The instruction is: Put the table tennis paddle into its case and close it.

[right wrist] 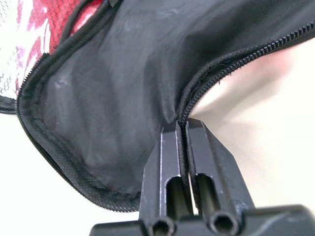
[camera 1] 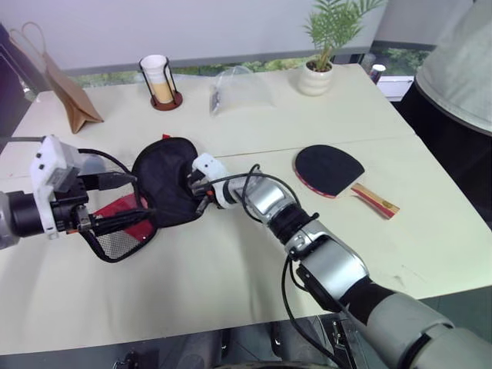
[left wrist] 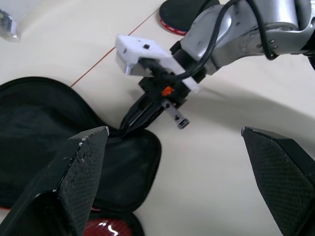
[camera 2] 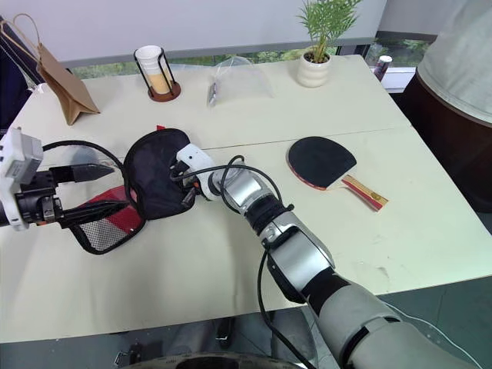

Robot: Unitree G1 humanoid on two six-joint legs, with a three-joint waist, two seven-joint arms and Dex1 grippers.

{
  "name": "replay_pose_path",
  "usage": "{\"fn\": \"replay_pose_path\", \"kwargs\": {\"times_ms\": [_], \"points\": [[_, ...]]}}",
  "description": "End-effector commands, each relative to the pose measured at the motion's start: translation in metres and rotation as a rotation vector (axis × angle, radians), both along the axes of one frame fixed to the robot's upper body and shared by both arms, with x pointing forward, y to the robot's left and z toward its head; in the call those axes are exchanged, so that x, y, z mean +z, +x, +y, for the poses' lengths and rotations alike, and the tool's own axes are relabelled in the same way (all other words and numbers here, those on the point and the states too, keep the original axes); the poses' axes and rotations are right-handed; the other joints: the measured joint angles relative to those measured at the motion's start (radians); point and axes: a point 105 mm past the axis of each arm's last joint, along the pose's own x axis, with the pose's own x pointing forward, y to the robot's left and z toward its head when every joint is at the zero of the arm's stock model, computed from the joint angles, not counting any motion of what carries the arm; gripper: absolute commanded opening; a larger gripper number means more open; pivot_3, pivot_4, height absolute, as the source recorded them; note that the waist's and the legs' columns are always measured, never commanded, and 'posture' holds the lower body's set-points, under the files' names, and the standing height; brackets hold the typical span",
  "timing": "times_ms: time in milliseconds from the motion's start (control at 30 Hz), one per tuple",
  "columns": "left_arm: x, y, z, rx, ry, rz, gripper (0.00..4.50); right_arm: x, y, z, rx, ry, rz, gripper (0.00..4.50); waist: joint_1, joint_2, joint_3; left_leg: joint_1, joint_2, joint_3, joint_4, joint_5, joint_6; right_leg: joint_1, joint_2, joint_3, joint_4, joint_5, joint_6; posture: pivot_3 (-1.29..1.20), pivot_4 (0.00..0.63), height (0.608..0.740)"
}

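Office-like room: pale tables (camera 1: 254, 131), potted plant (camera 1: 327, 46) by window, paper bag (camera 1: 65, 88).

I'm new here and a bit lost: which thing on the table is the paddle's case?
On the cream table, look left of the table tennis paddle. The case is the floppy black fabric pouch lying open, with a red panel and mesh pocket, its zipped edge pinched by the right gripper.

The case (camera 1: 165, 188) is pinched at its rim by the right gripper (camera 1: 197, 192), its flap lifted open; the table tennis paddle (camera 1: 334, 174) is left lying apart on the surface (camera 1: 254, 261).
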Motion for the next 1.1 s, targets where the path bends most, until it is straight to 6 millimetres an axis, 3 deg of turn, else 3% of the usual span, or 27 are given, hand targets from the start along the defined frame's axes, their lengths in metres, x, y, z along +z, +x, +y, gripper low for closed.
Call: {"fn": "replay_pose_path", "kwargs": {"times_ms": [33, 167, 267, 667, 1000, 1100], "points": [[0.007, -0.001, -0.003, -0.018, 0.001, -0.040, 4.50, 0.017, -0.012, -0.034, 0.035, 0.021, 0.008, 0.02, 0.016, 0.000, 0.000, 0.000, 0.000, 0.000, 0.000, 0.000, 0.000, 0.000, 0.000, 0.000, 0.000, 0.000, 0.000, 0.00, 0.150, 0.740], [0.004, 0.002, -0.006, -0.036, -0.003, -0.032, 4.50, 0.024, -0.049, -0.080, 0.120, -0.004, 0.023, 0.02, 0.033, 0.000, 0.000, -0.001, -0.001, 0.001, 0.002, -0.001, 0.001, 0.001, -0.002, 0.000, -0.001, 0.000, 0.000, 0.00, 0.150, 0.740], [0.001, 0.005, -0.009, -0.053, -0.006, -0.028, 4.50, 0.024, -0.070, -0.103, 0.151, -0.045, 0.031, 0.02, 0.036, -0.001, 0.000, -0.001, 0.000, 0.002, 0.001, -0.001, 0.001, 0.002, -0.004, 0.000, -0.001, 0.000, 0.000, 0.00, 0.150, 0.740], [-0.007, 0.014, -0.017, -0.108, -0.009, -0.016, 4.50, 0.029, -0.084, -0.180, -0.014, -0.140, 0.060, 0.02, 0.046, -0.003, 0.002, -0.003, 0.001, 0.004, 0.002, -0.001, 0.002, 0.004, -0.006, 0.000, -0.004, -0.003, -0.004, 0.00, 0.150, 0.740], [-0.010, 0.016, -0.020, -0.131, -0.007, -0.014, 4.50, 0.029, -0.076, -0.193, -0.104, -0.126, 0.054, 0.02, 0.044, -0.004, 0.002, -0.008, 0.001, 0.004, 0.003, -0.001, 0.002, 0.000, -0.006, 0.000, -0.004, -0.003, -0.004, 0.00, 0.150, 0.740], [-0.011, 0.016, -0.022, -0.138, -0.006, -0.013, 4.50, 0.033, -0.072, -0.193, -0.123, -0.111, 0.047, 0.95, 0.044, -0.004, 0.002, -0.009, 0.001, 0.004, 0.004, -0.001, 0.002, 0.000, -0.006, 0.000, -0.004, -0.003, -0.004, 0.00, 0.150, 0.740]]}}
